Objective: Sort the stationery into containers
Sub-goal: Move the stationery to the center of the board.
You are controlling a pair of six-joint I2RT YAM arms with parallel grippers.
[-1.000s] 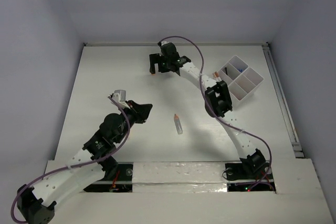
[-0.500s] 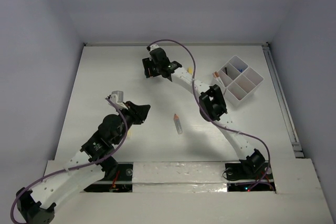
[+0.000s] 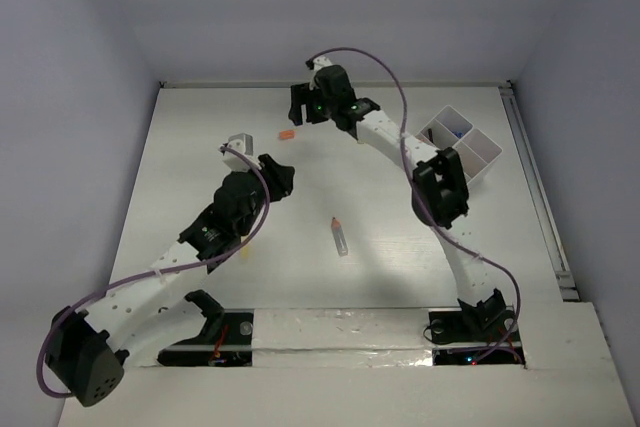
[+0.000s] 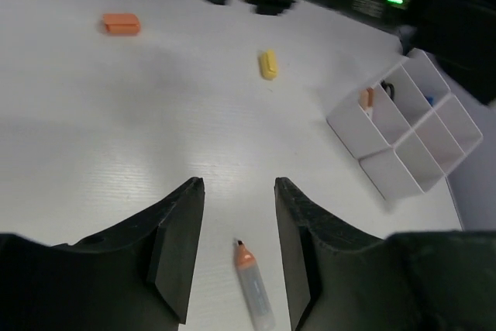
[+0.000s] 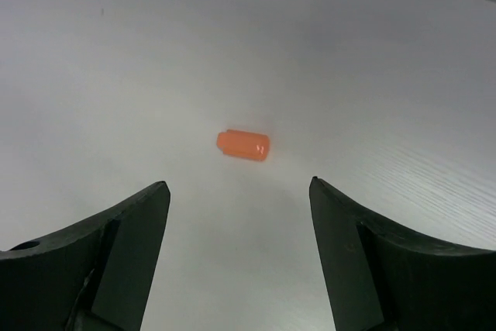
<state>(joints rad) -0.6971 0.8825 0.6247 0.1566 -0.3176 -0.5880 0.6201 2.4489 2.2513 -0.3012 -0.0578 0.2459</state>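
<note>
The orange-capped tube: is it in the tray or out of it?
Out. The orange-capped tube lies flat on the table, well apart from the white tray, with neither gripper touching it.

light: bright, even | shadows: soft | glare: glint on orange bit [image 5: 243,146]

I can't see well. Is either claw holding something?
No, nothing is held. Both the left gripper and the right gripper are open and empty; the orange bit lies loose on the table.
</note>
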